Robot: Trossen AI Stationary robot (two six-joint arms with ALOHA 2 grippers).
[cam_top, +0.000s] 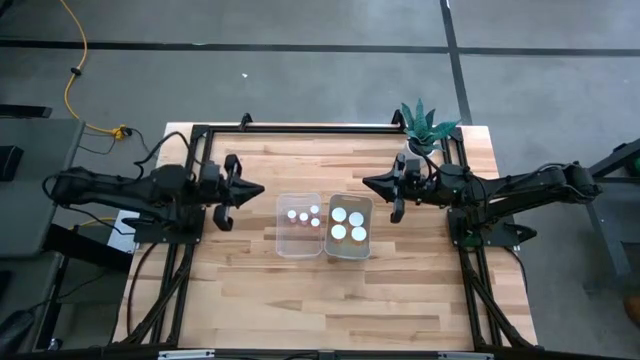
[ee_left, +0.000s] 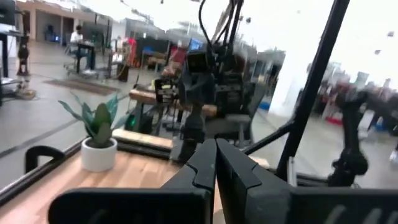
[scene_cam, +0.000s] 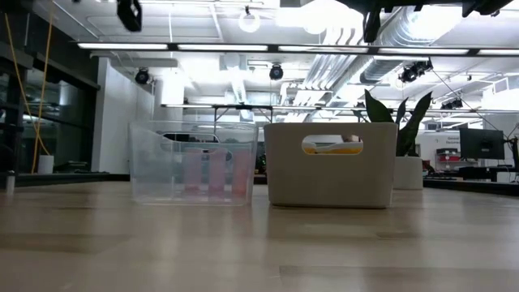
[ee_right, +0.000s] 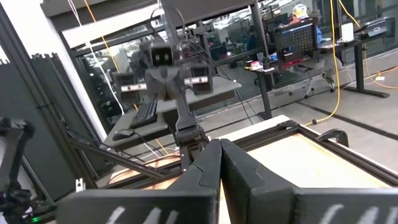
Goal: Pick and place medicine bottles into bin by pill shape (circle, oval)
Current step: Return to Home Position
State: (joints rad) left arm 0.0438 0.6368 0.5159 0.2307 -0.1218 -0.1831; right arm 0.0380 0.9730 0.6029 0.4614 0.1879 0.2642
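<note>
Two bins stand side by side at the table's middle. The clear bin (cam_top: 299, 224) holds several small white-capped bottles (cam_top: 304, 215), pink through its wall in the low view (scene_cam: 212, 173). The white bin (cam_top: 350, 227) holds four larger white-capped bottles (cam_top: 347, 224). My left gripper (cam_top: 258, 189) is shut and empty, raised to the left of the clear bin; its fingertips meet in the left wrist view (ee_left: 215, 147). My right gripper (cam_top: 368, 183) is shut and empty, raised at the white bin's far right; its fingertips meet in the right wrist view (ee_right: 220, 147).
A green plant in a white pot (cam_top: 424, 128) stands at the table's far right corner and shows in the low view (scene_cam: 403, 143). Black frame rails (cam_top: 300, 128) run along the far edge and both sides. Bare wood lies near the front edge (cam_top: 320, 300).
</note>
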